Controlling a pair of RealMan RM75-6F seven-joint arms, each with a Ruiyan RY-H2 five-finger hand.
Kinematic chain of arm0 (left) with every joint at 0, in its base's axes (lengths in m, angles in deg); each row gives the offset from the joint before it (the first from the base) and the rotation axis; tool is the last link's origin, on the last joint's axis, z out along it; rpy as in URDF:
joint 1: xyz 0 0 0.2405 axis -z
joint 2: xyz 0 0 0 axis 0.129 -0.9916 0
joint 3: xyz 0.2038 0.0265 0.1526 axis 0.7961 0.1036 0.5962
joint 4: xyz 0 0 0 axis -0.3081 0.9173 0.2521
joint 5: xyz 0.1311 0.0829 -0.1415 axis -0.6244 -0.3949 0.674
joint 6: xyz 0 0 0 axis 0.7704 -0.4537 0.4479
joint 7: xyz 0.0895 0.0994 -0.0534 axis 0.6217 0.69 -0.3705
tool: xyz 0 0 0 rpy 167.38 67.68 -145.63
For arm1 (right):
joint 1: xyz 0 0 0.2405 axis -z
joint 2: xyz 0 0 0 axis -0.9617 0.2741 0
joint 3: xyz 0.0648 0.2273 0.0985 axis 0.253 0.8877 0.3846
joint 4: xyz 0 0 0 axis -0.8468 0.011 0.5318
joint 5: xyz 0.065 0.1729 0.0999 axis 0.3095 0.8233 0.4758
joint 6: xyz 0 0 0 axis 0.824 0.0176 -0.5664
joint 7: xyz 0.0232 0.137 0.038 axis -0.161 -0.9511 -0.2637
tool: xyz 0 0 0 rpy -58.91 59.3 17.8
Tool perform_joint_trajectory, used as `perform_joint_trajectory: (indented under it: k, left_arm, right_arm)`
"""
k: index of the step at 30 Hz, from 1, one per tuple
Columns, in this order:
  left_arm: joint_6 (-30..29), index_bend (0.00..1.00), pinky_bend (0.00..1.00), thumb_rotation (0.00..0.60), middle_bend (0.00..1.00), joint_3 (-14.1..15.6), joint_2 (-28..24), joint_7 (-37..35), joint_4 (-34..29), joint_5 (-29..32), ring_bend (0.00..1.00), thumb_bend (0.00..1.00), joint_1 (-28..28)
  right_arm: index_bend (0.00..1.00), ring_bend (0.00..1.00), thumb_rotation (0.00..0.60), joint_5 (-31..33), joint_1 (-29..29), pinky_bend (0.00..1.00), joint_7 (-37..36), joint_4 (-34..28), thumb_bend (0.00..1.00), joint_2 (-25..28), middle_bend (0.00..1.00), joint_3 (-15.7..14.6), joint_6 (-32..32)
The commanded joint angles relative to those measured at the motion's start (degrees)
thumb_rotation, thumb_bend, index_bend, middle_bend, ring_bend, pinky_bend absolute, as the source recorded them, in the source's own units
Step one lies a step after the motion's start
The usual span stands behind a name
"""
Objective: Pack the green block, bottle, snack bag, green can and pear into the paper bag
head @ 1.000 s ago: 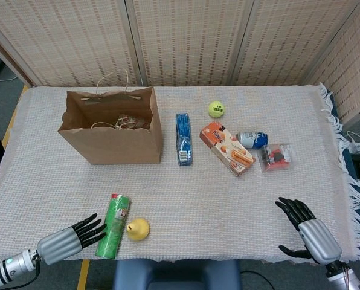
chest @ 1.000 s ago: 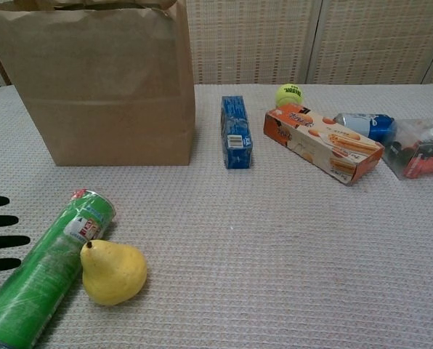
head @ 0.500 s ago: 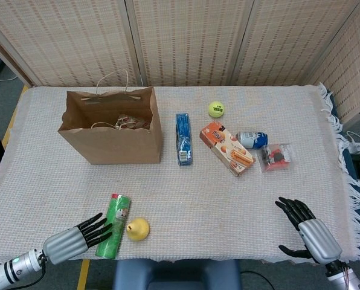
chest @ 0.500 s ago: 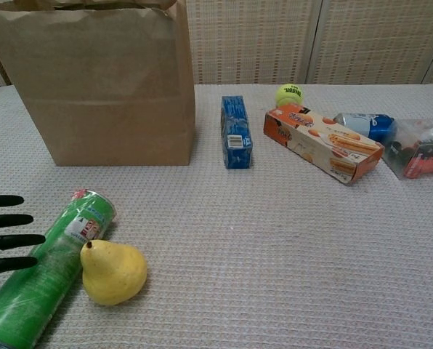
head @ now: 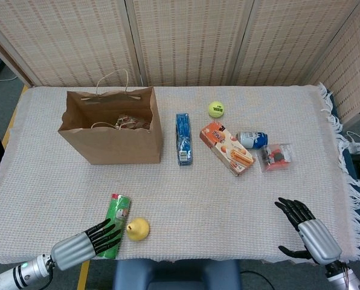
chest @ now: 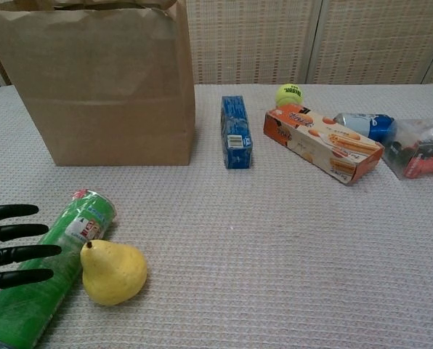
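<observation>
Left hand (head: 86,248) reaches over the near end of the green can (head: 116,217) lying at the table's near left, fingers (chest: 17,247) spread and gripping nothing. The pear (chest: 112,272) sits touching the can's right side, near of the paper bag (head: 111,125). Right hand (head: 307,232) hovers at the near right, fingers apart, empty

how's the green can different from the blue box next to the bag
The green can is a round tube; the blue box is flat-sided and rectangular. The green can lies near the table's front edge with the pear against it and the left hand reaching over it; the blue box sits mid-table beside the paper bag, with neither hand near it. Both lie on their sides, long axis running front to back.
</observation>
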Motion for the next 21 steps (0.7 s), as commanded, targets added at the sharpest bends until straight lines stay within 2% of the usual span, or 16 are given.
perform_joint_trajectory:
  k: [1,12,21]
  left_arm:
    - [0.52,0.00,0.03,0.600,0.00,-0.08,0.64,0.44,-0.34,-0.03,0.00,0.37,0.08]
    - [4.59,0.00,0.03,0.600,0.00,-0.17,3.04,1.63,-0.44,-0.32,0.00,0.37,1.95]
    - [10.20,0.00,0.03,0.600,0.00,-0.65,3.75,2.61,-1.44,-0.16,0.00,0.37,5.48]
  right_arm:
    - [0.00,0.00,0.600,-0.05,-0.01,0.00,0.00,0.00,0.06,0.01,0.00,-0.03,0.02]
    - [0.00,0.00,0.600,-0.10,-0.08,0.00,-0.39,-0.10,0.06,0.16,0.00,-0.15,0.11]
    - [0.00,0.00,0.600,0.13,-0.27,0.00,-0.91,-0.47,0.06,0.41,0.00,-0.28,0.59]
